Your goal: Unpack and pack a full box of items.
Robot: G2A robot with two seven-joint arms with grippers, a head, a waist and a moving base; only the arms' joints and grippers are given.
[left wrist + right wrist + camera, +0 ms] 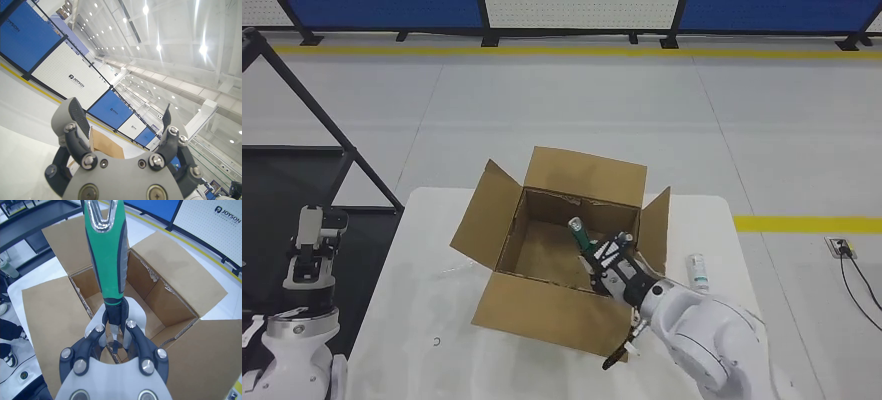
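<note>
the right claw (614,262) is clamped on a green-handled tool (579,236), seen from the top view above the near right corner of the open box (542,235). the tool slants in over the opening, its tip well apart from the far wall. the box sits mid-table (422,300) with all four flaps spread outward. bare table lies on its left side. a white bottle (698,270) lies to the right, just beyond the right flap. the left claw (312,222) hangs off the table's left edge, well apart from the box.

in the left wrist view the left claw (121,117) is spread wide, gripping nothing. it tilts up at the ceiling, with a box flap (105,144) showing between its fingers.

in the right wrist view the right claw (115,311) pinches the tool's dark neck. the green handle (107,256) juts out over the box (170,275), above its corrugated rims.
</note>
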